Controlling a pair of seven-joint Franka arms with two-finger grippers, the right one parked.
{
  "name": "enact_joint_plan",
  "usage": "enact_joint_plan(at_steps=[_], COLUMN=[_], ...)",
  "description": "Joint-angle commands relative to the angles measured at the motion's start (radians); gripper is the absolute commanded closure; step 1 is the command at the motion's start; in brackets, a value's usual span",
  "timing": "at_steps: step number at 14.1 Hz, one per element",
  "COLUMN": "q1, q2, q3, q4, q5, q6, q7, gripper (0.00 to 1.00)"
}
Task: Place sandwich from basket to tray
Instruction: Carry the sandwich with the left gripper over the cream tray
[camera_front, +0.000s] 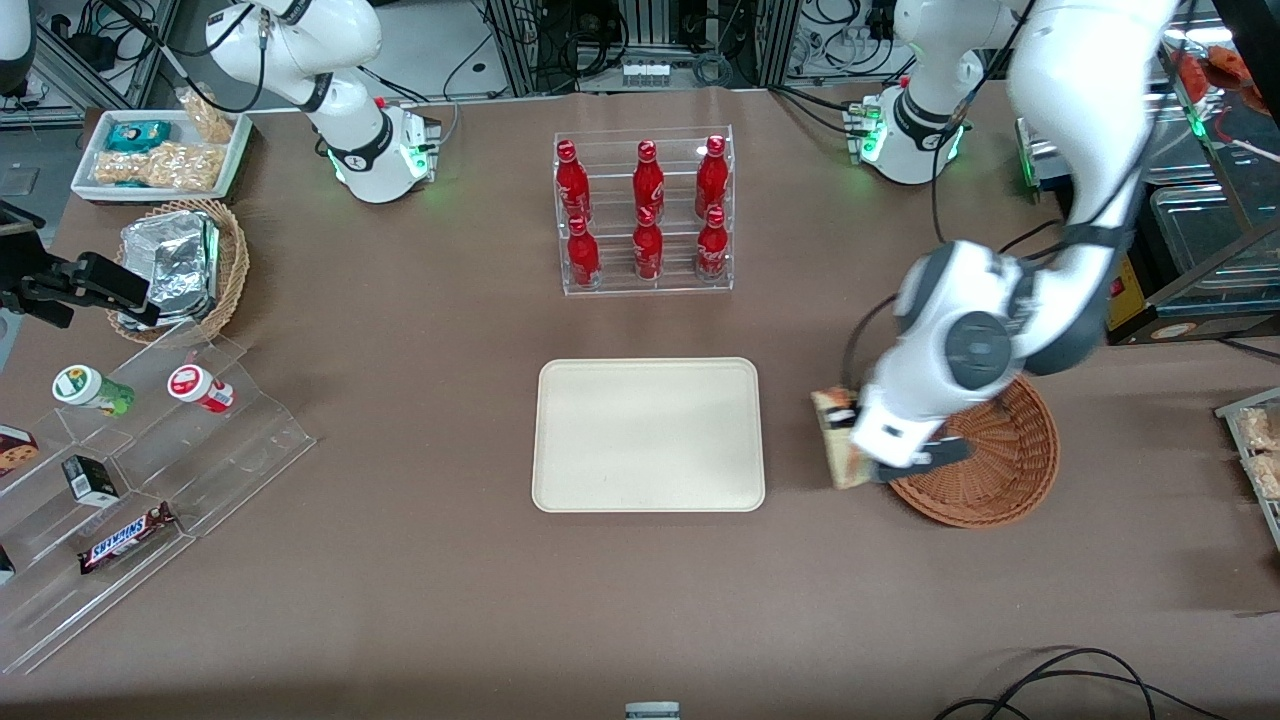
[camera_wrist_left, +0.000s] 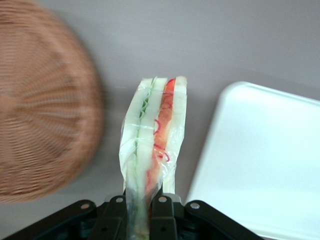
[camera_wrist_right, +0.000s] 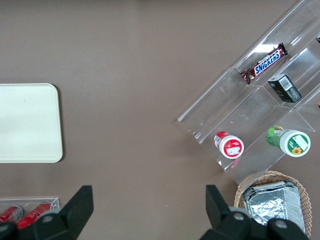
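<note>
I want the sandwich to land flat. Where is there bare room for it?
The whole tray is bare. The gripper, shut on the sandwich, hangs over open table between tray and basket. The bottle rack is crowded.

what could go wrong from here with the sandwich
The gripper pinches only one end of the sandwich through its loose clear wrap, so it could slip or swing out. It hangs over bare table between the basket and the tray, so a drop now would probably miss both. Squeezed bread may deform.

Glossy clear film on sandwich (camera_wrist_left: 155, 135), rough woven wicker basket (camera_front: 1010, 470), matt smooth tray (camera_front: 648, 435)
</note>
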Motion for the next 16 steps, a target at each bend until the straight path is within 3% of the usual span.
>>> enact_joint_plan(at_steps=[1, 3, 6, 8, 16], q1=[-0.13, -0.209, -0.316, -0.353, -0.399], q2=[0.102, 0.162, 0.244, 0.304, 0.404], q3=[0.001, 0.005, 0.005, 0.004, -0.004], q4=[0.122, 0.195, 0.29, 0.358, 0.395], q5=[0.034, 0.061, 0.208, 0.259, 0.25], q6=[0.036, 0.043, 0.041, 0.043, 0.113], q7=[-0.061, -0.12, -0.297, -0.367, -0.362], gripper=[0.97, 0.98, 0.98, 0.98, 0.95])
